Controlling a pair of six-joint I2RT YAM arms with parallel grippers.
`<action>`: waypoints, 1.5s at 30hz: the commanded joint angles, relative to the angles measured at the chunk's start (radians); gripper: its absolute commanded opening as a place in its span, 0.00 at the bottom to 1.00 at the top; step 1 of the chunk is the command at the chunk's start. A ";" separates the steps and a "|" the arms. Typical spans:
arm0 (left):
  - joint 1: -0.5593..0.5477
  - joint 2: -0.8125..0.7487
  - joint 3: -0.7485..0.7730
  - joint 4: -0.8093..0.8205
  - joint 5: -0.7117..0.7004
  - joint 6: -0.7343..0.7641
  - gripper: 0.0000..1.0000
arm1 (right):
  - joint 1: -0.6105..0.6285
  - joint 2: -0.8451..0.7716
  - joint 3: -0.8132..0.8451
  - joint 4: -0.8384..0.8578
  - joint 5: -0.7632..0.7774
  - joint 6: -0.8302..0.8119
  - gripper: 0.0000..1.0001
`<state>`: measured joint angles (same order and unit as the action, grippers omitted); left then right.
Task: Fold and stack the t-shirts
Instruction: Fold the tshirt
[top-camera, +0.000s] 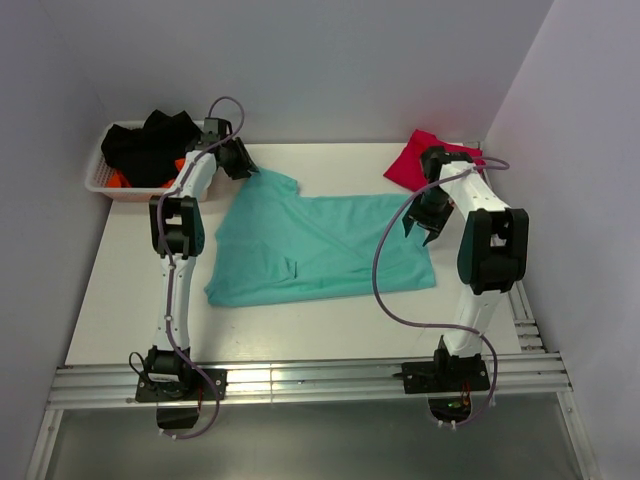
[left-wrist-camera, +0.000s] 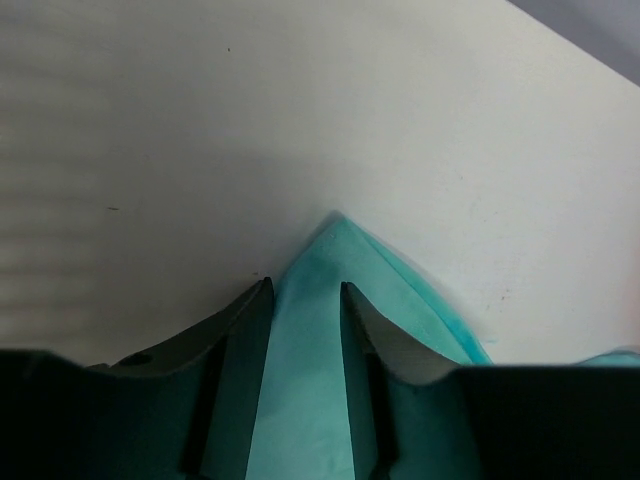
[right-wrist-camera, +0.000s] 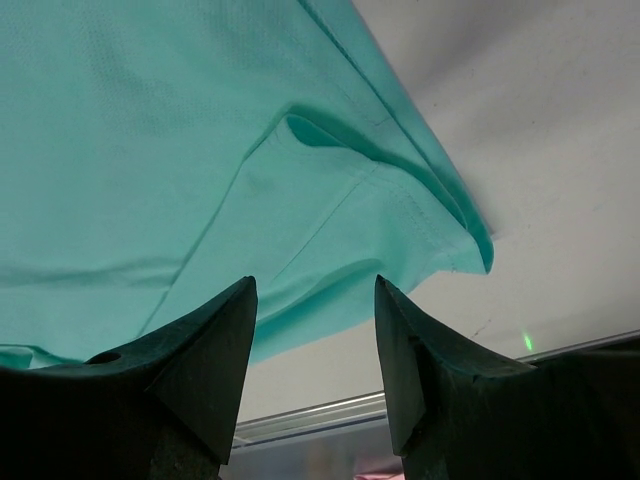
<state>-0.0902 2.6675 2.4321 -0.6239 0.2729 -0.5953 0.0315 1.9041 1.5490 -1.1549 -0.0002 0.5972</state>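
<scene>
A teal-green t-shirt (top-camera: 320, 250) lies spread flat on the white table (top-camera: 130, 300). Its far-left corner (left-wrist-camera: 335, 250) points away between the fingers of my left gripper (left-wrist-camera: 305, 290). The jaws stand a little apart on either side of the cloth, which is not pinched or bunched. In the top view that gripper (top-camera: 243, 166) sits low at the shirt's far-left corner. My right gripper (right-wrist-camera: 315, 285) is open and holds nothing. It hangs over the shirt's right edge (right-wrist-camera: 440, 240), and in the top view it (top-camera: 420, 228) is at the shirt's right side. A crimson-red t-shirt (top-camera: 420, 160) lies crumpled at the far right.
A white basket (top-camera: 100, 186) at the far left holds dark clothes (top-camera: 150, 145) and something orange (top-camera: 120, 180). Metal rails (top-camera: 300, 380) run along the near edge and down the right side. Grey walls close in the table on three sides.
</scene>
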 joint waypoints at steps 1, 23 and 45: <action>0.043 0.026 -0.048 -0.092 -0.135 -0.008 0.40 | -0.016 -0.020 0.003 0.021 0.009 -0.014 0.58; 0.037 0.026 -0.067 -0.086 -0.081 -0.047 0.00 | -0.091 0.490 0.700 -0.008 -0.070 0.030 0.57; 0.044 -0.077 -0.163 -0.102 -0.086 -0.043 0.00 | -0.104 0.569 0.675 0.098 -0.073 0.053 0.06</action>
<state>-0.0956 2.6057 2.3096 -0.5919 0.2665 -0.6083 -0.0574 2.4645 2.2120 -1.0821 -0.0837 0.6479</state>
